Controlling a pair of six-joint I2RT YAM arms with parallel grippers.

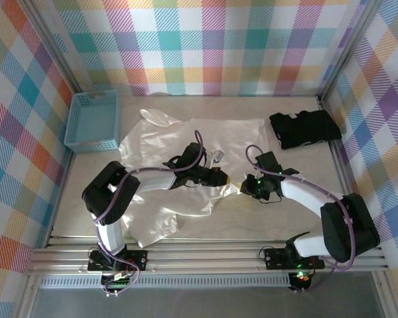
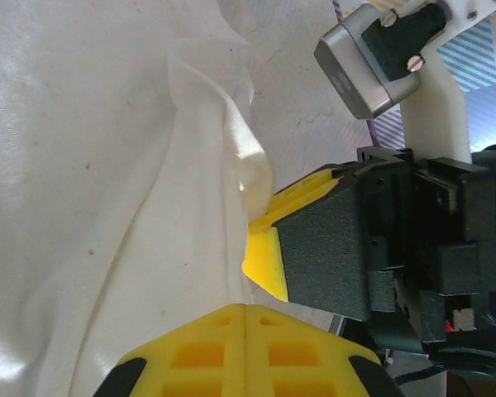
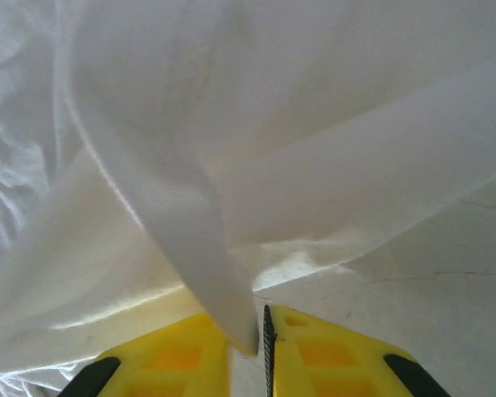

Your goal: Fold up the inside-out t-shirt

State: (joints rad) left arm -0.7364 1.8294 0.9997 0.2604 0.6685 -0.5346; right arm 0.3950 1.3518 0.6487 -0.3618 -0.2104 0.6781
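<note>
Has the plain white, wrinkled cotton t-shirt [image 1: 186, 142] sprawled unfolded across the middle of the pale table [image 1: 265, 218], between a light blue plastic mesh basket [image 1: 93, 122] at the far left and a black folded garment [image 1: 305, 129] at the far right. Pinches a raised fold at its right-hand edge with the nearly closed yellow fingers of the right gripper [image 3: 260, 331]. Holds the left gripper [image 2: 245, 339] just beside, jaws pressed flat together; cannot tell of any fabric caught there. Expect light, limp, thin cloth: likely to sag, bunch and slide on the smooth top, unlikely to hold a crease unaided. Best taken at hems, shoulder seams or corners, through both layers, pulled taut before laying over
</note>
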